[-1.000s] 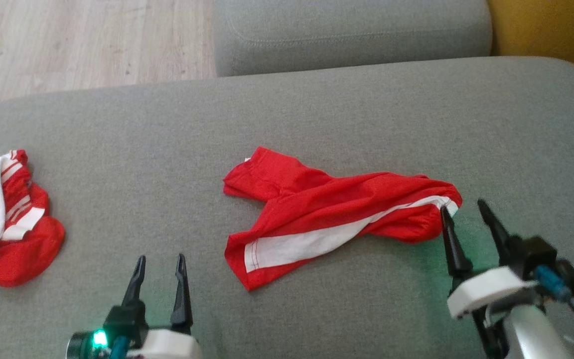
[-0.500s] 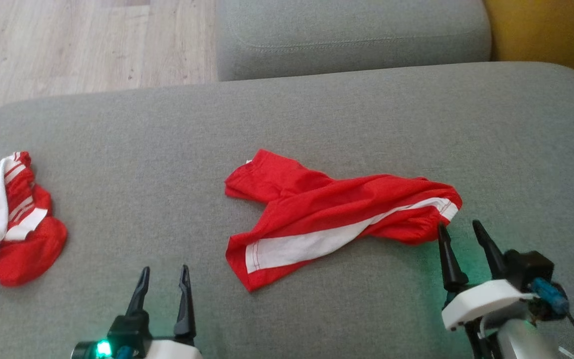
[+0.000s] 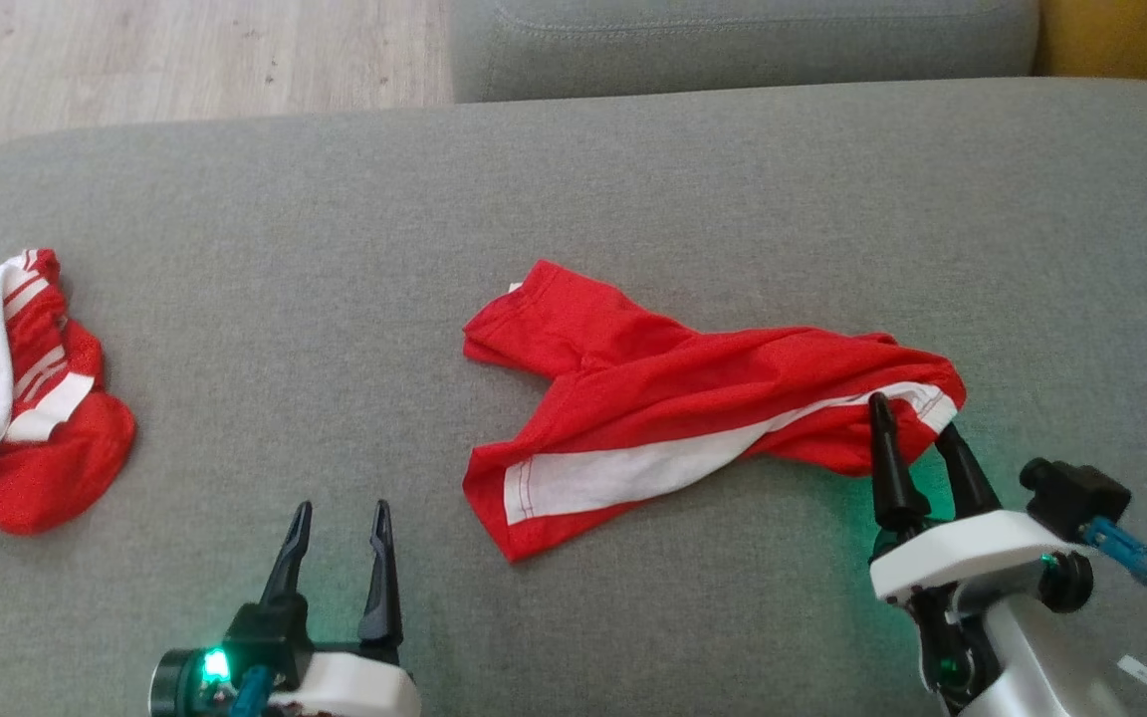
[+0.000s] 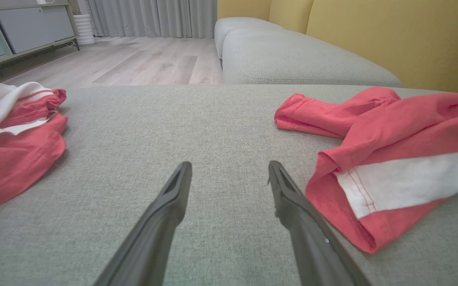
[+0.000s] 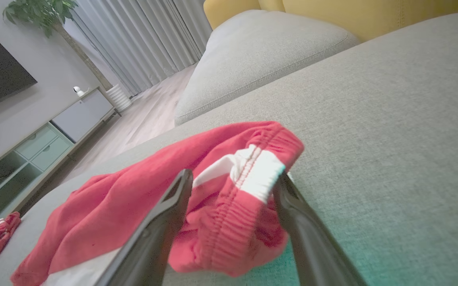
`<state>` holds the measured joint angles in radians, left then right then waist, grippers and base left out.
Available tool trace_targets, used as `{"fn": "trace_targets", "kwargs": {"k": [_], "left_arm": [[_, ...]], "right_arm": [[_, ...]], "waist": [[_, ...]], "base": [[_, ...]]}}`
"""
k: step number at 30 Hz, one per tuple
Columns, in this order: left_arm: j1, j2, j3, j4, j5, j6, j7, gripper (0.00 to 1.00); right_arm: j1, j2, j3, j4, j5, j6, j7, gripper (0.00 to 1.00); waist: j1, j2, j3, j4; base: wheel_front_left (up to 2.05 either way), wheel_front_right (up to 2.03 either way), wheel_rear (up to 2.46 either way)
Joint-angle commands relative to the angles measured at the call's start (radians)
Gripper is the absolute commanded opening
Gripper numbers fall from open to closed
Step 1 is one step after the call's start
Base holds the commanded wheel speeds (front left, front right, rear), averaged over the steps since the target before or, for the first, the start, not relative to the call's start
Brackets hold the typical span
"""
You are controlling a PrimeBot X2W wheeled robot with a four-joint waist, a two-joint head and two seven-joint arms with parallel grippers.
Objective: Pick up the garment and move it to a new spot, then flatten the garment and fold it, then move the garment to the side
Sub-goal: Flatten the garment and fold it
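The base here is a big grey fabric seat cushion (image 3: 235, 299), pretty flat with rounded corners. A bit right of the middle there's a pair of red shorts (image 3: 673, 398) lying crumpled on it, with a white stripe down the side and the elastic waistband end pointing right. Way over at the left edge sits a bunched-up red-and-white garment (image 3: 26, 468), well apart from the shorts.
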<state>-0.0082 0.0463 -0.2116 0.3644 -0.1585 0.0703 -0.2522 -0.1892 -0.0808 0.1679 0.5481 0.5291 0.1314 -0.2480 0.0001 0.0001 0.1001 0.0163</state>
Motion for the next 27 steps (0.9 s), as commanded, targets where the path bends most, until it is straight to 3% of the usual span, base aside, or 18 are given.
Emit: {"fn": "trace_targets", "kwargs": {"k": [1, 10, 11, 12, 13, 14, 15, 22, 27], "left_arm": [[-0.04, 0.004, 0.023, -0.028, 0.0, 0.002, -0.01, 1.0], [-0.048, 0.004, 0.017, -0.029, -0.006, 0.002, -0.01, 1.0], [-0.047, 0.004, 0.016, -0.028, -0.007, 0.002, -0.01, 1.0], [-0.047, 0.004, 0.015, -0.028, -0.008, 0.001, -0.01, 1.0], [-0.048, 0.004, 0.013, -0.028, -0.009, 0.0, -0.01, 1.0], [-0.049, 0.004, 0.011, -0.029, -0.01, -0.004, -0.01, 1.0], [-0.051, 0.004, 0.007, -0.029, -0.007, -0.009, -0.01, 1.0], [-0.065, 0.004, -0.019, -0.035, -0.032, -0.033, -0.01, 1.0], [-0.089, 0.004, -0.073, -0.037, -0.101, -0.12, -0.01, 1.0]], "right_arm": [[-0.036, -0.016, 0.03, -0.027, 0.028, -0.001, -0.014, 1.0], [-0.048, -0.055, 0.084, -0.066, 0.15, -0.001, -0.014, 1.0], [-0.045, -0.058, 0.087, -0.07, 0.159, -0.001, -0.014, 0.88], [-0.043, -0.062, 0.09, -0.074, 0.163, -0.001, -0.014, 0.46], [-0.042, -0.065, 0.094, -0.077, 0.166, -0.001, -0.014, 0.31], [-0.041, -0.068, 0.096, -0.079, 0.17, -0.001, -0.014, 0.07], [-0.04, -0.07, 0.097, -0.083, 0.172, -0.001, -0.014, 0.03], [-0.028, -0.082, 0.098, -0.099, 0.181, -0.001, -0.014, 0.0], [-0.036, -0.089, 0.107, -0.102, 0.162, -0.001, -0.014, 0.0]], "waist": [[-0.0001, -0.0001, 0.005, 0.003], [-0.0001, -0.0001, 0.017, 0.007], [-0.0001, -0.0001, 0.016, 0.006], [-0.0001, -0.0001, 0.016, 0.005], [-0.0001, -0.0001, 0.017, 0.004], [-0.0001, -0.0001, 0.018, 0.003], [-0.0001, -0.0001, 0.019, 0.001], [-0.0001, -0.0001, 0.026, -0.007], [-0.0001, -0.0001, 0.04, -0.013]], "base": [[0.0, 0.0, 0.0], [0.0, 0.0, 0.0], [0.0, 0.0, 0.0], [0.0, 0.0, 0.0], [0.0, 0.0, 0.0], [0.0, 0.0, 0.0], [0.0, 0.0, 0.0], [0.0, 0.0, 0.0], [0.0, 0.0, 0.0]]}}
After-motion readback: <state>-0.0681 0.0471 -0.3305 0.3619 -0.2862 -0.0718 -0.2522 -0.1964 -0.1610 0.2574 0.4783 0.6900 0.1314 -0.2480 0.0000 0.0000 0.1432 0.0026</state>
